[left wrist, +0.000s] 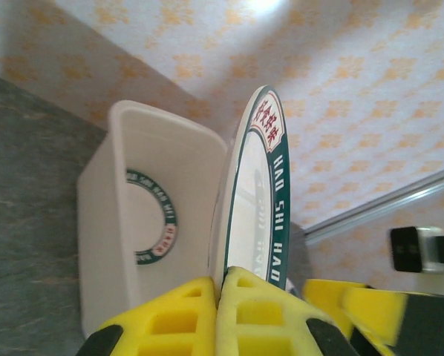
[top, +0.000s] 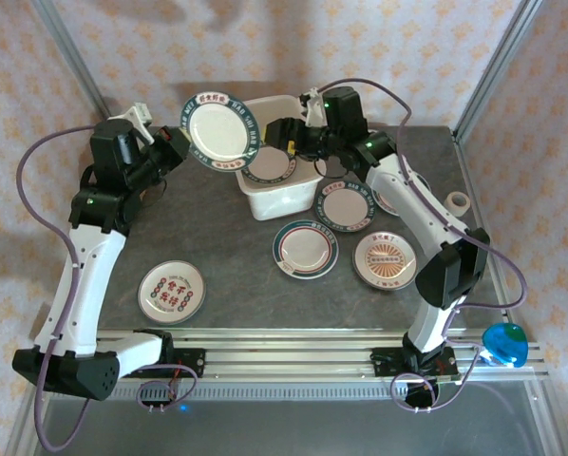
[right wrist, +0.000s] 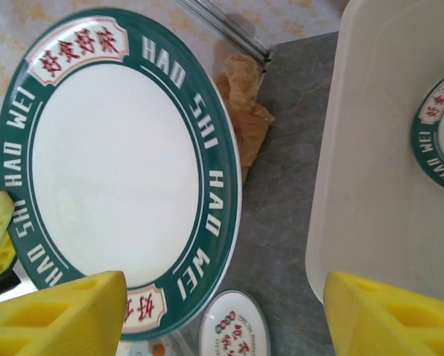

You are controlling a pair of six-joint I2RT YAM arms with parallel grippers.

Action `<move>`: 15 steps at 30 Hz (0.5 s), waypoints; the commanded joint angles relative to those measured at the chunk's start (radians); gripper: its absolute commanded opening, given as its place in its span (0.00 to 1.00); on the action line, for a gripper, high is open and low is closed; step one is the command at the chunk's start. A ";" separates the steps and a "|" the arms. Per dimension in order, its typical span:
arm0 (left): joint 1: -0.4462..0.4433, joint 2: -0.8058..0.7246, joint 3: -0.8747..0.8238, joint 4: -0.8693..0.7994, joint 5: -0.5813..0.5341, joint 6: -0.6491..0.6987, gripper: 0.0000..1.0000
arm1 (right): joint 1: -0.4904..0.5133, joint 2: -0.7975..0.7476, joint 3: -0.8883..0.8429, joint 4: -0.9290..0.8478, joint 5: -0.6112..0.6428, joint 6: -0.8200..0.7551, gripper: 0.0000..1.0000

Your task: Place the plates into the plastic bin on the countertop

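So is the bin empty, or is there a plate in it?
Not empty: one green-rimmed plate lies on the floor of the bin.

Robotics lab cell dressed as a kitchen mock-up: aluminium frame (top: 72, 57) hung with cream floral wallpaper (top: 379, 47) around a dark stone-look countertop (top: 236, 275). Left arm (top: 89, 266) and right arm (top: 426, 218) bolted to an extruded rail (top: 293, 356), loose cables (top: 20, 185) trailing. Tableware props: patterned plates (top: 306, 249), off-white plastic bin (top: 284, 201).

Left gripper (left wrist: 220, 277) clamped — right gripper (right wrist: 223, 298) agape.
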 commanded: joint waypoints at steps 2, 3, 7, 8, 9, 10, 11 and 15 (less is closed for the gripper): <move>-0.019 0.004 -0.019 0.153 0.081 -0.067 0.00 | -0.001 0.005 -0.053 0.130 -0.039 0.103 0.68; -0.021 0.005 -0.023 0.162 0.088 -0.073 0.00 | -0.001 0.006 -0.064 0.146 -0.042 0.112 0.67; -0.026 0.008 -0.039 0.192 0.100 -0.092 0.00 | -0.001 0.009 -0.088 0.188 -0.031 0.145 0.58; -0.026 0.006 -0.043 0.193 0.095 -0.092 0.00 | -0.001 0.009 -0.096 0.204 -0.028 0.159 0.53; -0.026 0.005 -0.048 0.194 0.092 -0.092 0.00 | -0.001 0.008 -0.105 0.220 -0.027 0.172 0.48; -0.026 0.006 -0.053 0.194 0.090 -0.092 0.00 | -0.001 0.007 -0.113 0.232 -0.022 0.185 0.46; -0.026 0.007 -0.056 0.193 0.091 -0.094 0.00 | -0.001 0.005 -0.123 0.252 -0.021 0.200 0.43; -0.029 0.011 -0.067 0.196 0.089 -0.095 0.00 | -0.001 0.002 -0.157 0.313 -0.024 0.244 0.29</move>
